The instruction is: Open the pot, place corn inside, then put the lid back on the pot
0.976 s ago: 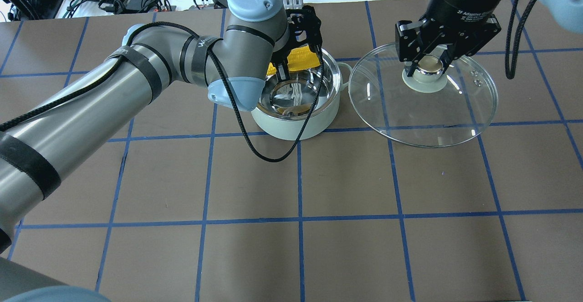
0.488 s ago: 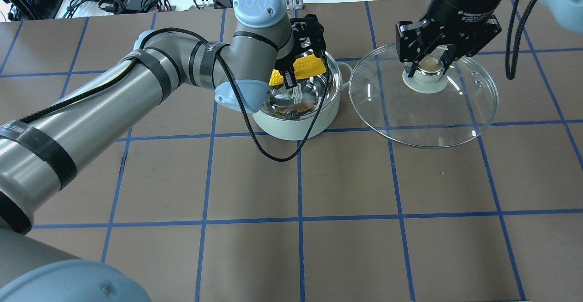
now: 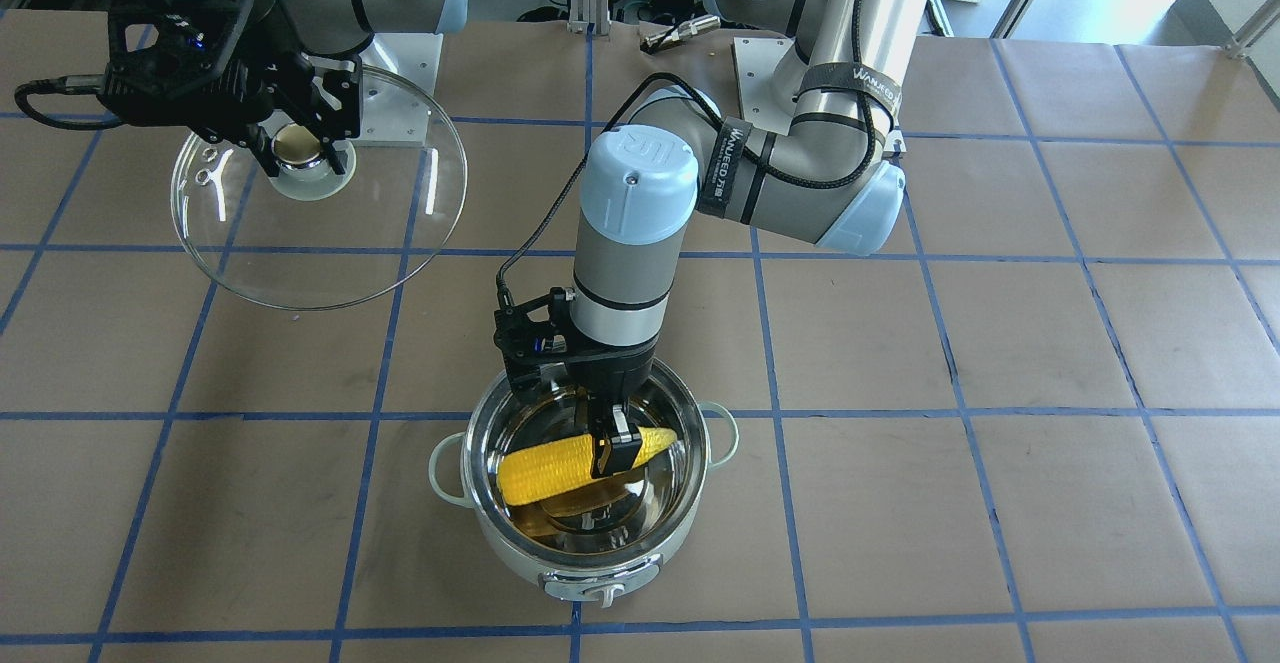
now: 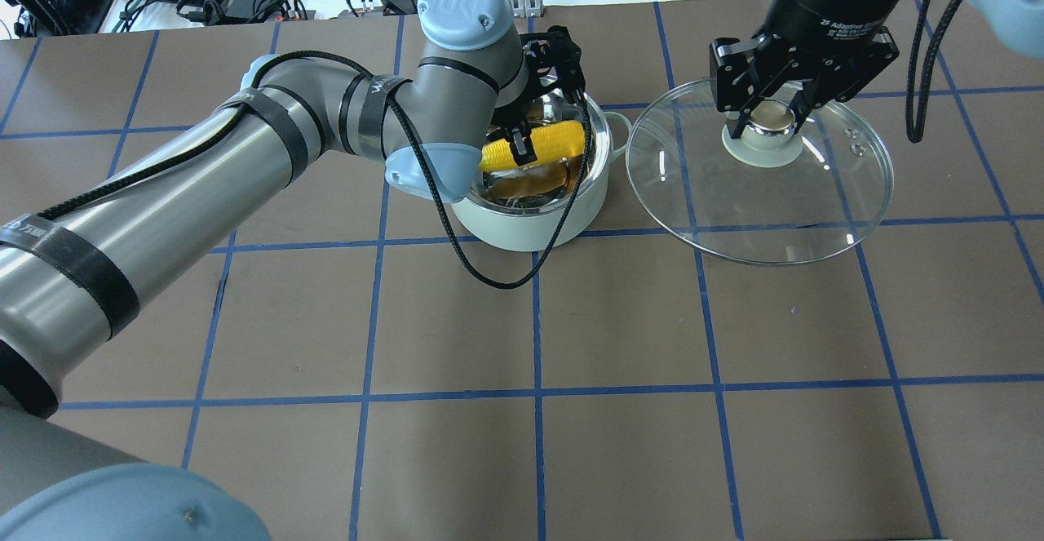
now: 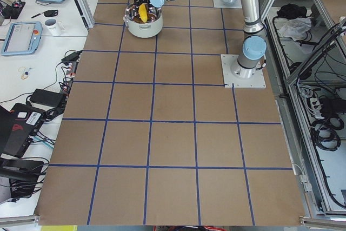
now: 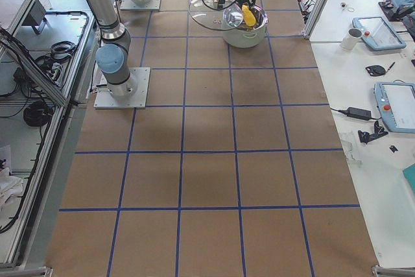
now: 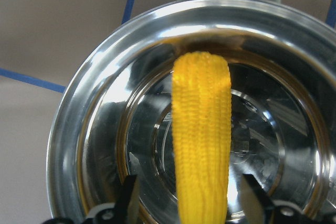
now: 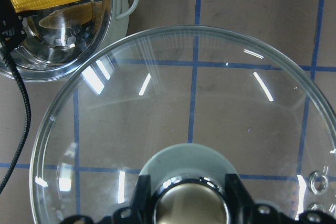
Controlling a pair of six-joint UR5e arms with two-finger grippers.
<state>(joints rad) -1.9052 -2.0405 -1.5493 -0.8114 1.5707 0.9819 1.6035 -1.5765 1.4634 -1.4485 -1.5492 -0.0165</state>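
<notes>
Corn (image 3: 550, 468) in the pot (image 4: 530, 227), lid (image 4: 758, 215) held beside it.
The left arm (image 4: 465, 51) and its black cable (image 4: 489, 280) hang over the pot on the bench (image 4: 620, 443); the left hand (image 7: 191, 205) straddles the corn, fingers (image 7: 130, 198) parted clear of it; the right hand (image 4: 767, 126) is clenched on the lid's knob (image 8: 190, 208).

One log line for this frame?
phase: corn into pot | left gripper: jaws open, straddling corn inside pot | right gripper: shut on lid knob, lid beside pot | lid not yet replaced

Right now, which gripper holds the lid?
The right gripper: it is shut on the lid by its knob, beside the pot. The left gripper is at the corn in the pot.
</notes>
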